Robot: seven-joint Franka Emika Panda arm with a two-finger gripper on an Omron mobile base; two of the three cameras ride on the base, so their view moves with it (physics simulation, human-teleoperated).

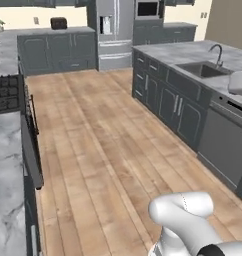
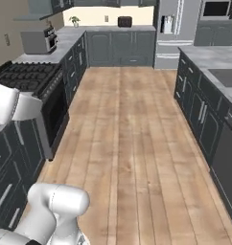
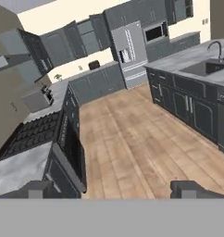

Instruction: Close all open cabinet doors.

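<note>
Arm was carried folded and high over the wooden floor, likely a travel pose with nothing in reach. Gripper was empty; its two fingertips stood wide apart at the hand view's bottom corners, released. Landmark: the fridge. The cabinet doors hung on the wall just left of the fridge and above the back counter. One further left looked swung out, though that was hard to tell. All sat far beyond the fingers, across the floor, untouched.
</note>
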